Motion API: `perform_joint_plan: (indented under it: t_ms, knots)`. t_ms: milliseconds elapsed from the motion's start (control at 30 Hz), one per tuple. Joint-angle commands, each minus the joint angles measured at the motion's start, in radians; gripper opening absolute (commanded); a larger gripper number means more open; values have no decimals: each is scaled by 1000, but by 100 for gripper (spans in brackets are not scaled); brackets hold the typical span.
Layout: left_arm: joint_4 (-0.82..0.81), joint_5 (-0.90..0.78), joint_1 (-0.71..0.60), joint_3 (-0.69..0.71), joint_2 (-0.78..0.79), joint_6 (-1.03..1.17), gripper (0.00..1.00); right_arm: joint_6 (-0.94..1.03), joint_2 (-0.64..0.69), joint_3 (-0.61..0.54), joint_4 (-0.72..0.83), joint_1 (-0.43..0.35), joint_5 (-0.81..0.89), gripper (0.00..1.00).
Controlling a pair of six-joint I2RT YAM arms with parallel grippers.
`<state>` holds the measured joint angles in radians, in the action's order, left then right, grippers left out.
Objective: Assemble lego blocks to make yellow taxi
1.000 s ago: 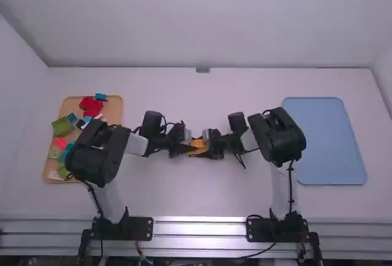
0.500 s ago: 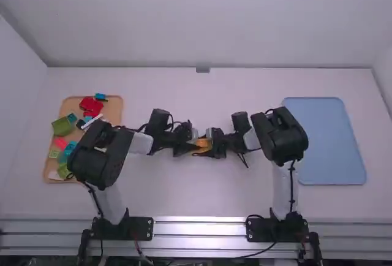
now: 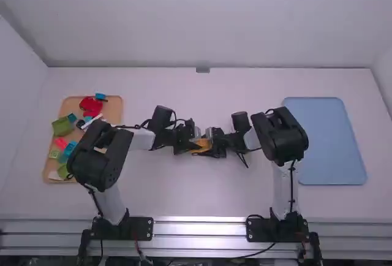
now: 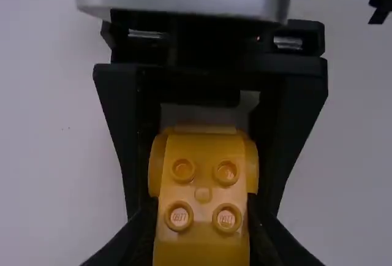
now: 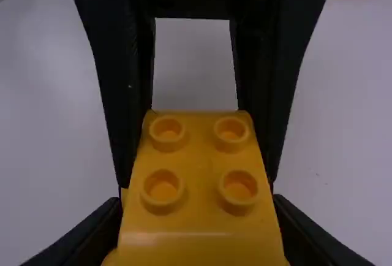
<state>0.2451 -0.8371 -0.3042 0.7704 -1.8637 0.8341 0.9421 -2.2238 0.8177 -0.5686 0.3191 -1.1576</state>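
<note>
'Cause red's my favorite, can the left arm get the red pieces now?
Probably not yet: its fingers are closed on the yellow piece. The red pieces lie on the tan tray on its side, so it might reach them once free.

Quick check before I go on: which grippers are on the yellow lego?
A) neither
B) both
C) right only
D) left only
B: the yellow lego sits between the fingers of the left gripper and also between those of the right gripper.
</note>
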Motion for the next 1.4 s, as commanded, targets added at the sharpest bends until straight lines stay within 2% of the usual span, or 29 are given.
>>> perform_joint_plan:
  t_ms: [0, 333, 367, 467, 500, 533, 800, 900, 933, 1100, 1167, 1233, 1300, 1333, 1367]
  knots:
    - [33, 63, 5, -23, -26, -52, 19, -22, -9, 0, 4, 34, 3, 46]
    - [169, -45, 79, -69, -11, -52, 34, -29, -9, 2, 0, 34, 3, 50]
    - [178, -47, 81, -71, -11, -56, 42, -30, -9, 2, 0, 34, 3, 50]
    - [201, -58, 77, -75, -11, -60, 56, -29, -9, 1, -3, 34, 3, 50]
    - [204, -65, 77, -75, -11, -59, 68, -30, -9, 2, -1, 34, 2, 50]
    - [210, -64, 77, -75, -10, -60, 99, -30, -9, 2, 0, 34, 2, 50]
    - [154, -150, 172, -79, 77, -59, 99, -30, -9, 1, 4, 33, 3, 50]
    - [118, -243, 259, -94, 138, -60, 99, -30, -7, 5, 4, 33, -2, 50]
    - [101, -303, 331, -109, 175, -60, 99, -58, -1, 14, 1, 31, -2, 50]
    - [60, -317, 467, -147, 228, -126, 99, -211, 66, 40, 3, -12, -1, 49]
    - [63, -275, 491, -160, 230, -182, 99, -280, 117, 41, 12, -47, 3, 49]
    - [83, -150, 494, -181, 230, -258, 99, -357, 187, 37, 31, -102, 20, 47]
    - [110, 6, 485, -199, 230, -365, 99, -381, 256, 37, 98, -160, 68, 46]
    - [136, 148, 474, -213, 230, -483, 99, -371, 331, 37, 203, -219, 135, 46]
    - [142, 177, 472, -216, 230, -508, 99, -365, 348, 37, 230, -233, 153, 46]
